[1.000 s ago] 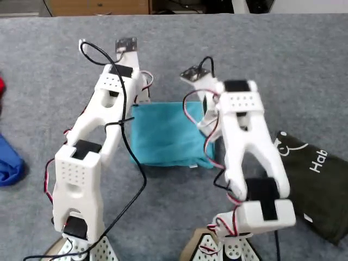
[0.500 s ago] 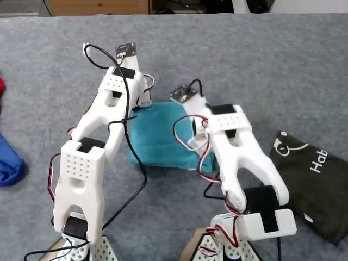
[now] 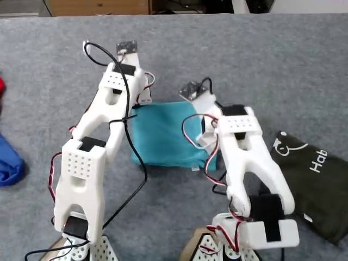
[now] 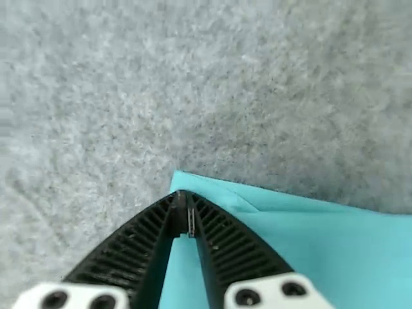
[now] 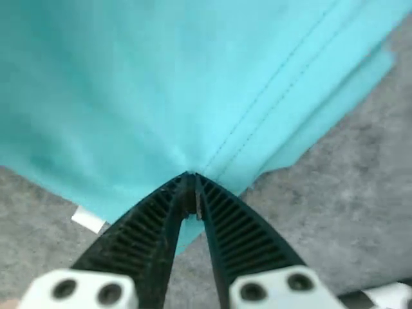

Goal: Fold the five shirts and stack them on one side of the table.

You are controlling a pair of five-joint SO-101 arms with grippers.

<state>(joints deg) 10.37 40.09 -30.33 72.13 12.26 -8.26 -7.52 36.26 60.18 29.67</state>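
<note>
**Both grippers on the teal shirt, mid-table**

Going L to R on my feed. At the table's left edge I see a sliver of red cloth and, nearer the front edge, a crumpled blue shirt, partly cut off by the frame.

Left gripper: jaws closed tip to tip, tips sitting right on the far-left corner of the teal shirt. Cloth there looks flat; can't tell if any of it is pinched betw. the tips.

The teal shirt is folded to a rough rectangle and lies flat near the table's middle, betw. the two arms. A small white tag pokes out at its front edge.

Right gripper: jaws closed and pressing on the teal shirt near its right edge, close to the front-right corner. Fabric puckers in creases toward the tips, w/ a stitched hem running just beside them.

Toward the front-right corner of the table lies a black shirt w/ white print, apart from the teal one.
</note>
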